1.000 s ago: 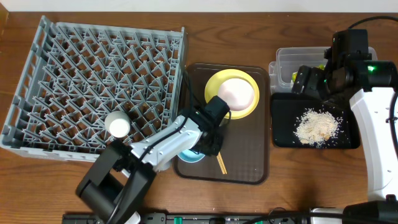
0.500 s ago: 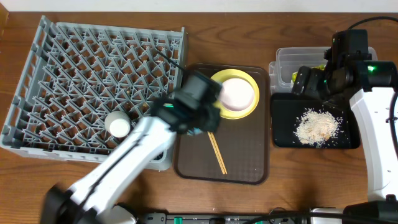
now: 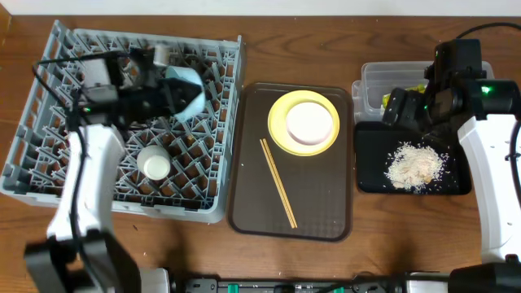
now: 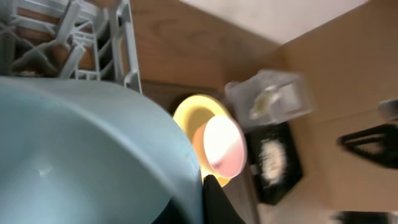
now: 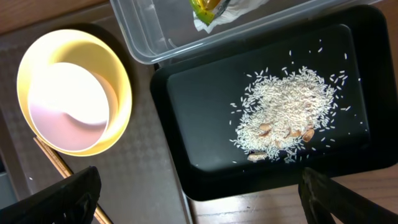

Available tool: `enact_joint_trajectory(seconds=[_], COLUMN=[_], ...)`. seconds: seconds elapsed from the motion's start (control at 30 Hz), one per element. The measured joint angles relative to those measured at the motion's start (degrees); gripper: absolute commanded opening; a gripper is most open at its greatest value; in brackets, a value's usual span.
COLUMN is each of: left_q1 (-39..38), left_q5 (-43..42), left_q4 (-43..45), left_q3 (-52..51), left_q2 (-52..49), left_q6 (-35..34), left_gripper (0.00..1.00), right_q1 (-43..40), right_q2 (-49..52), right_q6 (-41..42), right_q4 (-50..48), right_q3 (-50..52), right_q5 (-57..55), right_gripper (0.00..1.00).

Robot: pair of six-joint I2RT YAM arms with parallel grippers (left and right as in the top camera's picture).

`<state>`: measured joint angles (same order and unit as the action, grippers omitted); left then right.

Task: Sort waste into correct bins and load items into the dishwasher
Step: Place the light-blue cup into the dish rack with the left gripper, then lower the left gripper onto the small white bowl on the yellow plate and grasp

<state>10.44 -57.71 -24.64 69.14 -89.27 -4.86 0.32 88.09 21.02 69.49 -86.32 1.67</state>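
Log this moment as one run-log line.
left claw: shut on light-blue bowl over dish rack | right claw: open near black tray | plate, white bowl, chopsticks: on brown tray

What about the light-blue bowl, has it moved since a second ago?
Yes. From the brown serving tray's lower-left corner the light-blue bowl went up and left, over the grey dish rack.
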Motion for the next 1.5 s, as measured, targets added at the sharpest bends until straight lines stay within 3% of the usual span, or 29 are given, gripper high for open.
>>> enact_joint_trajectory(seconds=[0.23,0.37,0.4,0.43,0.53,0.83,1.1,1.23,1.5], left_q1=[9.79,12.74,13.53,14.27,17.0,24.33,23.87,18.4,-5.4], left_q5=[-15.67,-20.39,-20.5,-20.57,-20.5,-8.15,4.5,9.35,24.44], left_q4=[5.6,5.53,5.55,5.44,5.2,-0.61,-2.91,-6.23,-13.44], left_q3=[0.0,0.0,0.0,0.0,0.0,0.0,0.0,0.0,1.73], left_q2=[-12.81,-15.37,-15.72,-16.06,-16.61,-15.13,-0.68,6.03,9.03], left_q6=[-3.13,-4.66,-4.59,-4.9,-4.83,-5.66,-5.64,-5.64,-5.6], left_gripper=[0.08,0.37,0.57,0.7,0.83,0.88,0.92,0.92,0.93], right_q1=[0.0,0.0,0.0,0.0,0.0,0.0,0.0,0.0,-0.52], right_q2=[0.0,0.0,0.0,0.0,0.0,0.0,0.0,0.0,0.0], right_q6=[0.0,0.0,0.0,0.0,0.0,0.0,0.0,-0.04,0.0], right_q4=[0.11,0.11,0.09,0.11,0.11,0.09,0.07,0.15,1.29], right_q3=[0.0,0.0,0.0,0.0,0.0,0.0,0.0,0.0,0.0], right_q5=[-0.02,-0.02,-0.02,-0.02,-0.02,-0.02,-0.04,-0.7,-5.31], right_gripper=[0.99,0.99,0.99,0.99,0.99,0.99,0.99,0.99,0.99])
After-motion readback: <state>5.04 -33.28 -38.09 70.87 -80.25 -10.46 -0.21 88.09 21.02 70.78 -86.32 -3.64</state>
